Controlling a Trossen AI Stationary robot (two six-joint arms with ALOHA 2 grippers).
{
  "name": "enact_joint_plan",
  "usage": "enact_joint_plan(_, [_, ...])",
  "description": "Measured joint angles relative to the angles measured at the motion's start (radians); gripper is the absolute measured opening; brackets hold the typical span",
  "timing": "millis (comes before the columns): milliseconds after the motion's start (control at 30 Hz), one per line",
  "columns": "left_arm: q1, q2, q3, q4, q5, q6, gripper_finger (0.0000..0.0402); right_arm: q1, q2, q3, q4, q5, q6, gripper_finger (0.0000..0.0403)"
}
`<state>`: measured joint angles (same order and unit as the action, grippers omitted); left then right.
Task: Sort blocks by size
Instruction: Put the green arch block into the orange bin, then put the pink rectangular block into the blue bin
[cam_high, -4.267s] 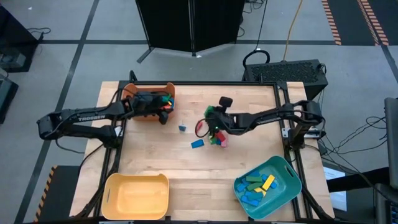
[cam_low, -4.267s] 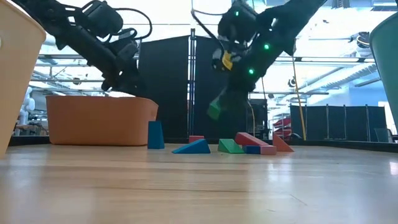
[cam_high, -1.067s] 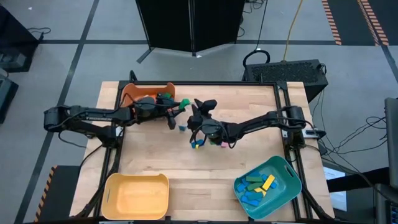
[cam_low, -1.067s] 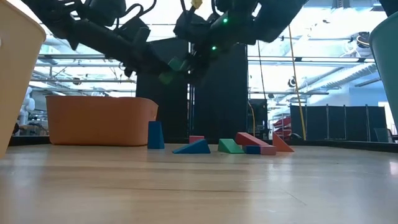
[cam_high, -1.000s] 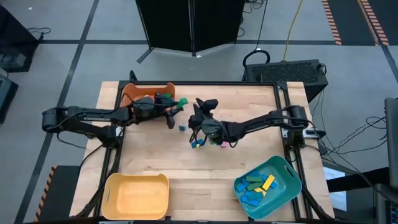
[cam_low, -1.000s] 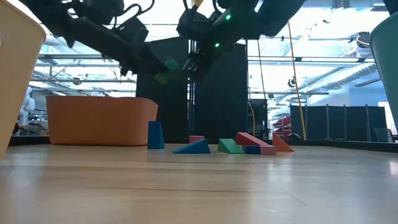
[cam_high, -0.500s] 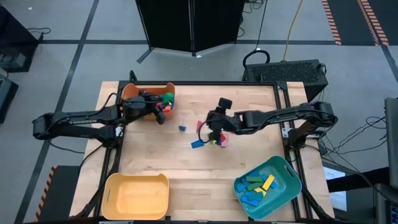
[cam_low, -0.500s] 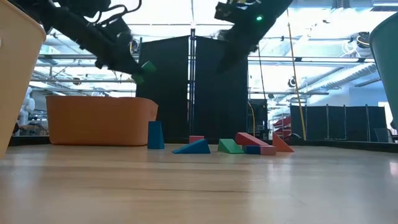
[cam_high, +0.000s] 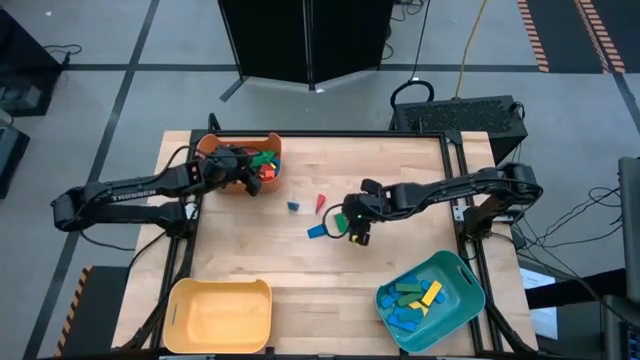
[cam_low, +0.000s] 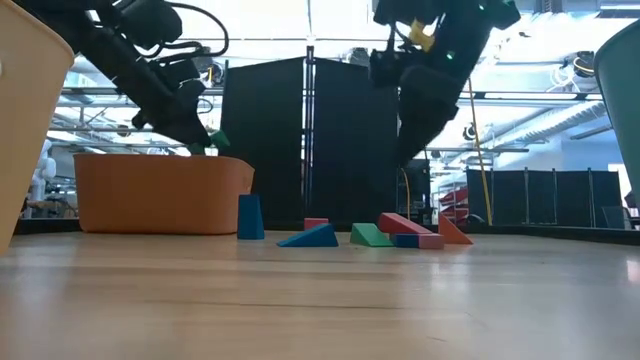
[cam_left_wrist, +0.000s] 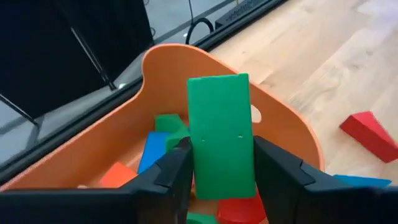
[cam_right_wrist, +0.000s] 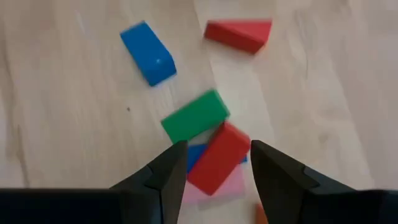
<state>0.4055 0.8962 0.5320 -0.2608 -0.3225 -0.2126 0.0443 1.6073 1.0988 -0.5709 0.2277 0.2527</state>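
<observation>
**Q:** What is shown at the sorting table?

**A:** A green block (cam_left_wrist: 221, 134) is pinched flat between the fingers of the left gripper (cam_left_wrist: 217, 171) and held over the orange bin (cam_left_wrist: 121, 134), where red, blue and green blocks already lie. The right gripper (cam_right_wrist: 212, 163) hangs over the small pile of blocks (cam_high: 348, 222) at mid-table, fingers spread and nothing between them. A teal bin (cam_high: 458, 275) holding more blocks and a yellow bin (cam_high: 178, 305) are seen at the near edge.

**Q:** How are the blocks expected to handle?

**A:** They are judged light, stiff and unlikely to break, though the painted faces may prove slick. The red block (cam_right_wrist: 219, 157) lies across a blue one beside a green block (cam_right_wrist: 195, 116), so a grip is best taken across its two long flat sides, square on. The wedge-shaped red block (cam_right_wrist: 239, 34) would be better taken by its parallel end faces, since a sloped face could be squeezed out of the grip.
</observation>
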Motion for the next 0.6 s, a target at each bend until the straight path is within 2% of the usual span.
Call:
enact_joint_plan(300, [0.03,0.0,0.0,-0.047,0.008,-0.021,0.0226,0.004,0.0,-0.056,-0.001,-0.121,0.138,0.0164])
enact_joint_plan(600, [0.041,0.0,0.0,-0.038,0.007,-0.021,0.0239,0.003,0.005,-0.103,-0.016,-0.153,0.177,0.0164])
